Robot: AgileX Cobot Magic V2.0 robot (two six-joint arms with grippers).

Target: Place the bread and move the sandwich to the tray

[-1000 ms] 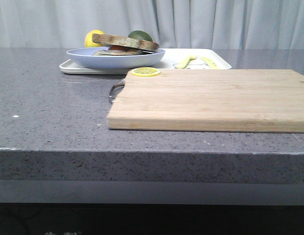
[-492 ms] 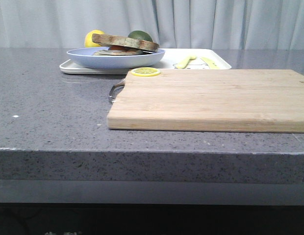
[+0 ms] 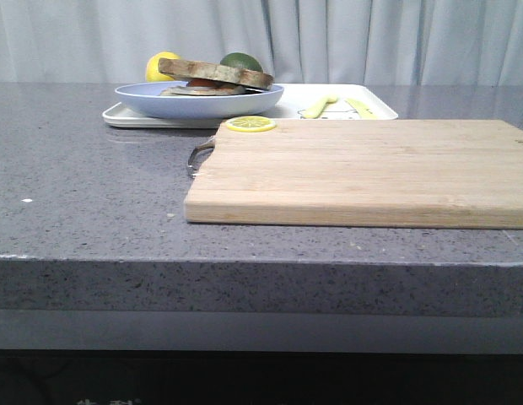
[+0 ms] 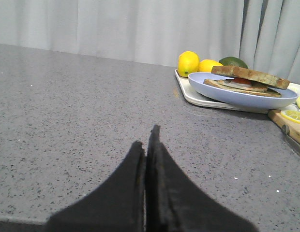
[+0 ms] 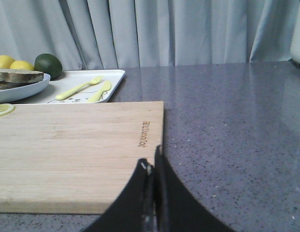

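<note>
1. The sandwich (image 3: 212, 74) sits in a pale-blue plate (image 3: 198, 104), and the plate rests on the left end of the white tray (image 3: 287, 108) at the far side of the grey counter (image 3: 84, 186).
2. The bread (image 4: 250, 76) lies on top as the upper slice, slightly tilted, with red and white filling showing beneath it in the left wrist view.
3. Behind the plate stand two lemons (image 4: 188, 63) and a dark green fruit (image 5: 48, 64), close together at the tray's far edge.
4. A yellow fork (image 5: 80, 87) and a yellow spoon (image 5: 100, 91) lie side by side on the bare right half of the tray.
5. A wooden cutting board (image 3: 371, 171) lies on the counter just in front of the tray, with a metal handle (image 3: 198, 156) at its left end.
6. A lemon slice (image 3: 250, 124) rests on the board's far left corner, near the plate.
7. The left gripper (image 4: 149, 145) is pressed closed with nothing between its fingers, low over bare counter, well apart from the tray.
8. The right gripper (image 5: 154, 162) is likewise closed and empty, near the board's near right corner.
</note>
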